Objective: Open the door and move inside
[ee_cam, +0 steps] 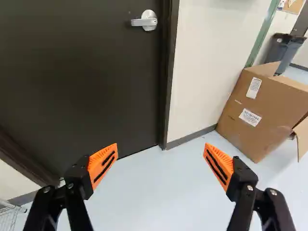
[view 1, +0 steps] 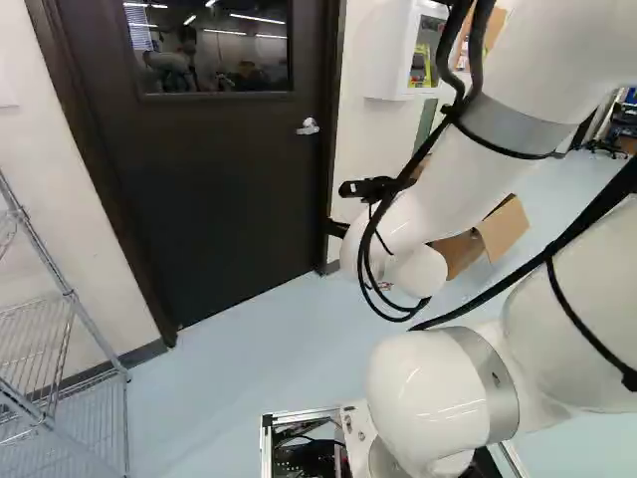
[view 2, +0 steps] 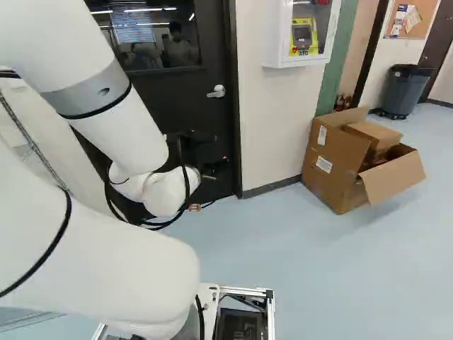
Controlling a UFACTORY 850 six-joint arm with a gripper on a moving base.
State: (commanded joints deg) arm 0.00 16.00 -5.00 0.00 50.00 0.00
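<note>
Your door handle (ee_cam: 148,21) is ahead of the pincer (ee_cam: 160,151) and higher up the door (ee_cam: 77,72), approx. in line w/ the gap between the fingers, not off to one side. Pincer's wide open, nothing in it, and the handle looks well apart from it.

Long axis: the lever lies abt. level, running from its pivot near the door frame (ee_cam: 169,72) back across the door, free end away from the frame. Your fingers stand apart roughly along that same line, so closing as is prob. won't pinch across the lever; you'd want a roll of the wrist, or just press down on the free end w/ one finger.

Door's shut, so the step in hand is prob. the approach: up and fwd. Watch the frame-side finger, it could catch the frame if you drift that way.
</note>
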